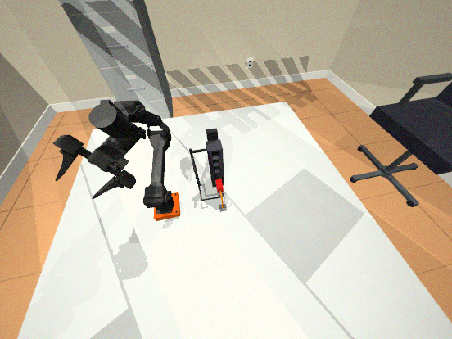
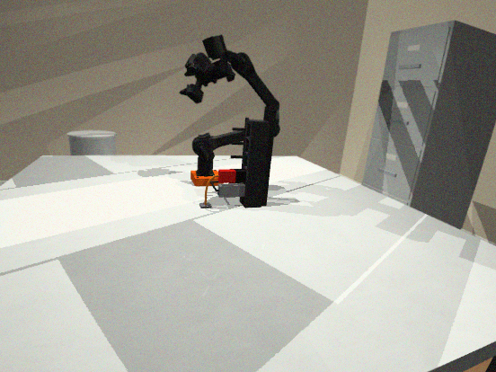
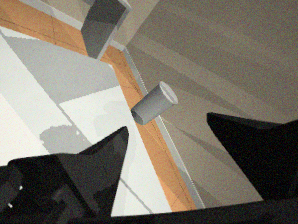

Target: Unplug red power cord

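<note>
The black power strip (image 1: 215, 151) (image 2: 258, 162) stands upright on the white table, with its row of sockets facing the arm's base side. The red plug (image 1: 219, 185) (image 2: 227, 176) is low on the strip, at its lowest visible socket, with a short black part between its red body and the strip. An orange cord (image 1: 222, 200) (image 2: 206, 193) curves from the plug down to a small grey block on the table. My gripper (image 1: 75, 188) (image 2: 183, 83) (image 3: 166, 123) is open and empty, high above the table and well away from plug, cord and strip. The wrist view shows neither plug nor strip.
The arm's orange base (image 1: 176, 205) (image 2: 198, 178) is beside the strip. A thin black frame (image 1: 196, 174) stands between arm and strip. A grey box (image 2: 231, 190) is below the plug. A grey bin (image 2: 92, 145) (image 3: 154, 104), a cabinet (image 2: 438, 121) and a chair (image 1: 418, 123) are beyond the table.
</note>
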`<state>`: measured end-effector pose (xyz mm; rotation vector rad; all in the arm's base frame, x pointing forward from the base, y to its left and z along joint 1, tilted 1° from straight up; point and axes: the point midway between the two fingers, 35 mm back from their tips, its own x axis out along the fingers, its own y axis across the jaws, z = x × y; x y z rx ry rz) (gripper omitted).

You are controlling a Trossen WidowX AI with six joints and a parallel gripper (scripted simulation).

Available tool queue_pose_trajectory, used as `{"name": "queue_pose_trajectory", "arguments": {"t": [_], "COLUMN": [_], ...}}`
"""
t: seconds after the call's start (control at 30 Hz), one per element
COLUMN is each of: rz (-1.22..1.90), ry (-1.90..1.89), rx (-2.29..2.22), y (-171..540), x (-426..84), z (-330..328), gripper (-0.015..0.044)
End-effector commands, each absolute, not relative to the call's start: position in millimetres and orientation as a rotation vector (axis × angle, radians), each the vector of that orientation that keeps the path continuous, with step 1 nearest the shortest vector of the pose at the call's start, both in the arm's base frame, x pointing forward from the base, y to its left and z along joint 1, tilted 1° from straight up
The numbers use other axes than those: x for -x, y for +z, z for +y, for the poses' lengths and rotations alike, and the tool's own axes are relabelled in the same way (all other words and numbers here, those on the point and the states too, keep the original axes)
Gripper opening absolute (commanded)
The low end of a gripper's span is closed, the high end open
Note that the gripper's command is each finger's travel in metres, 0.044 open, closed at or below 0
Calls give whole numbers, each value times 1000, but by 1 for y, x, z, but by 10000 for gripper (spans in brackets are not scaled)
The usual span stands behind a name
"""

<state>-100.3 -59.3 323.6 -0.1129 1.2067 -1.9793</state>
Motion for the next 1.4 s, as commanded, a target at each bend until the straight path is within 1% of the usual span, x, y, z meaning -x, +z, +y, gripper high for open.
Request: {"name": "queue_pose_trajectory", "arguments": {"t": [0.0,0.1,0.27,0.37,0.5,0.77,0.97,1.1,1.37], "rz": [1197,1078,897,844,818,868,953,1044,1204], "ry": [-1971,-1858,-1605,-1473,-1347,-1148,-1061,-1044,-1119], "rx": [109,47,-146,-273,-416,-655,-808,-977,-1153], "y": [323,316,292,276,257,219,189,162,123], "x": [99,83,29,-9,-51,-133,-183,-218,-244], "z": [-62,-95,-151,-169,-177,-165,-134,-91,-19], "gripper": [374,295,164,160,160,160,160,160,160]}}
